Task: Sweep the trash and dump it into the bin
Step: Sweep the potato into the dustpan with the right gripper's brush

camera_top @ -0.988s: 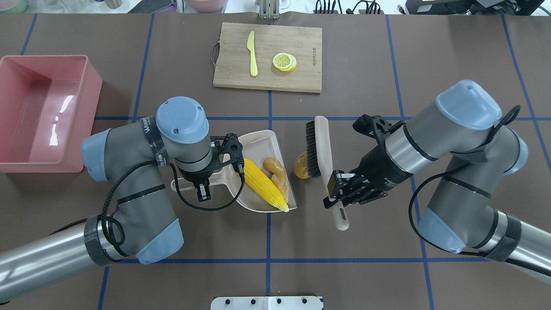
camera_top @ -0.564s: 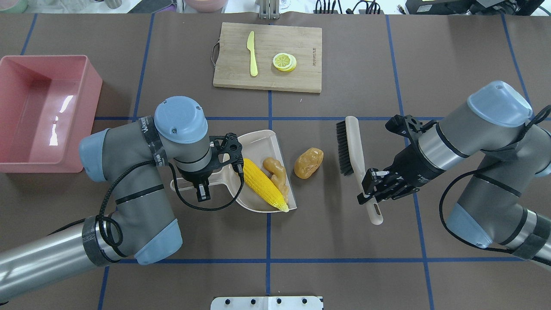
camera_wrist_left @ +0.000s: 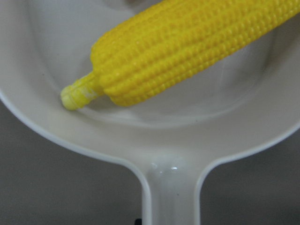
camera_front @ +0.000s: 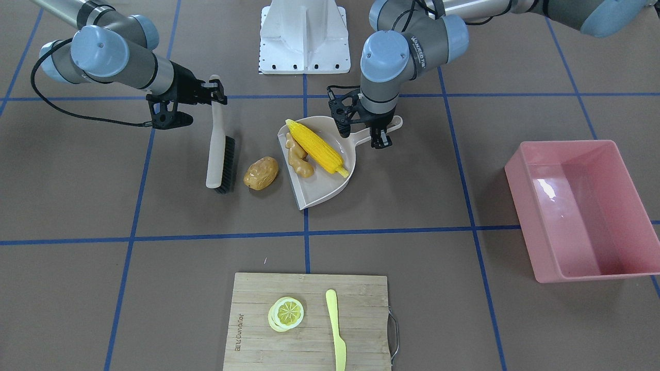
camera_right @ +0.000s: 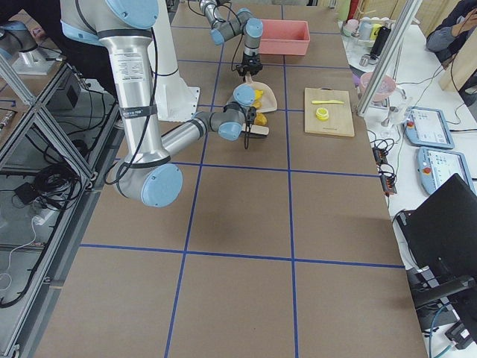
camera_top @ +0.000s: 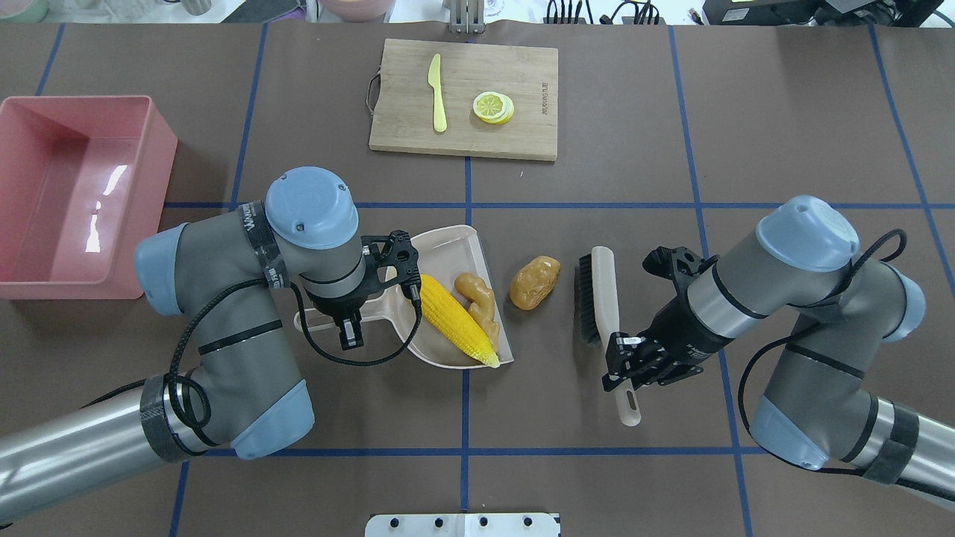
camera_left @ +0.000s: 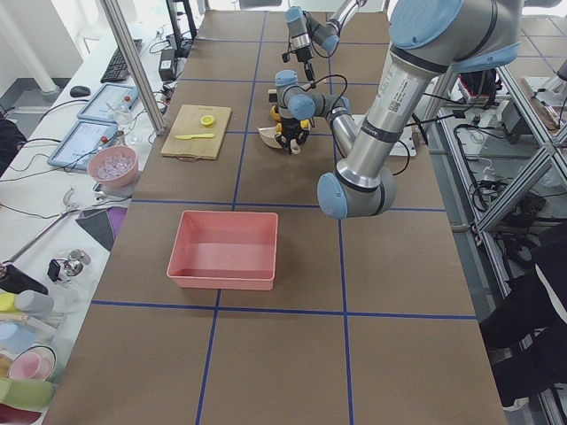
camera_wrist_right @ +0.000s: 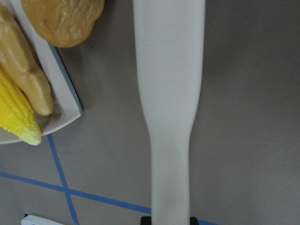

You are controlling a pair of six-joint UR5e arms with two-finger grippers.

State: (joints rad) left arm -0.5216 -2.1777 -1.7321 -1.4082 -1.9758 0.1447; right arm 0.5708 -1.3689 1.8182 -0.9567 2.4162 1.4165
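Grey arms [camera_top: 224, 272], blue joint caps [camera_top: 310, 205], black cables [camera_top: 358, 363].

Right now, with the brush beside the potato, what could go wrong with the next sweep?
The potato is rounded and lies off the open edge of the dustpan; the brush might roll it sideways past the pan. The ginger sits right at that edge, so the potato may jam against it. The corn reaches the lip with its tip and could slide out when the left claw lifts the dustpan.

1 ea.: corn [camera_top: 456, 321], potato [camera_top: 535, 282], ginger [camera_top: 481, 298], dustpan [camera_top: 452, 246], brush [camera_top: 603, 287], pink bin [camera_top: 63, 212], chopping bd [camera_top: 515, 74], knife [camera_top: 437, 93], lemon slice [camera_top: 492, 107]
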